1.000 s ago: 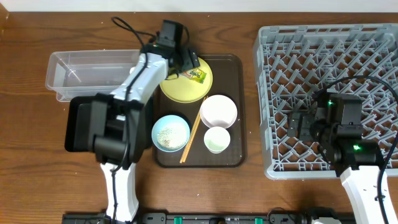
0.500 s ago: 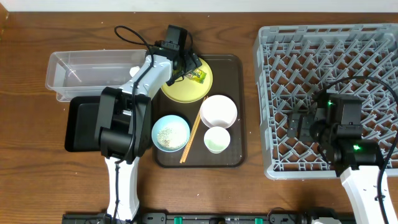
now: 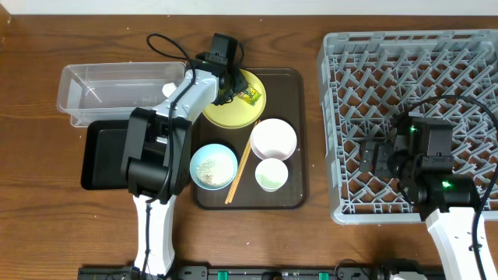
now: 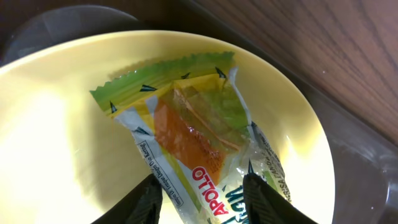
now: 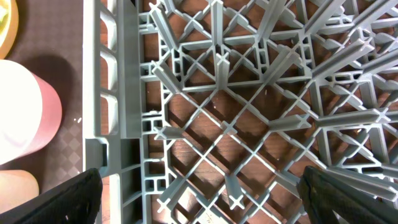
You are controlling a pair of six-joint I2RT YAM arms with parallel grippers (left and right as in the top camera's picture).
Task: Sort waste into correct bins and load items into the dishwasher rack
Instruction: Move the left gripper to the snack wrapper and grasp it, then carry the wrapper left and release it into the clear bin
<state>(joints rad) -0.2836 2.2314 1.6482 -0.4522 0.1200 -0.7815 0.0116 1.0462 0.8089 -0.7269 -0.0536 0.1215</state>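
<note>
The green-and-yellow snack wrapper point(image 3: 248, 95) point(image 4: 193, 130) lies on the pale-yellow plate point(image 3: 226, 113) point(image 4: 62, 124) at the back of the brown tray. My left gripper point(image 3: 237, 88) point(image 4: 202, 200) is down on the plate, its two fingers pressed against the wrapper's opposite edges. The light-blue bowl point(image 3: 213, 166) holds rice grains. Beside it are the wooden chopsticks point(image 3: 242, 162), the white bowl point(image 3: 273, 138) and the small cup point(image 3: 271, 174). My right gripper point(image 3: 367, 155) point(image 5: 202, 194) hangs wide open over the grey dishwasher rack point(image 3: 405, 54) point(image 5: 217, 93), holding nothing.
The clear tub point(image 3: 117, 89) and the black tray point(image 3: 99, 159) sit left of the brown serving tray point(image 3: 297, 101). The left arm reaches over the tub's right end. The rack fills the right side of the table.
The left gripper's fingers have drawn in from wide open onto the wrapper, and the arm has edged slightly further over the plate. The right arm has not moved.
</note>
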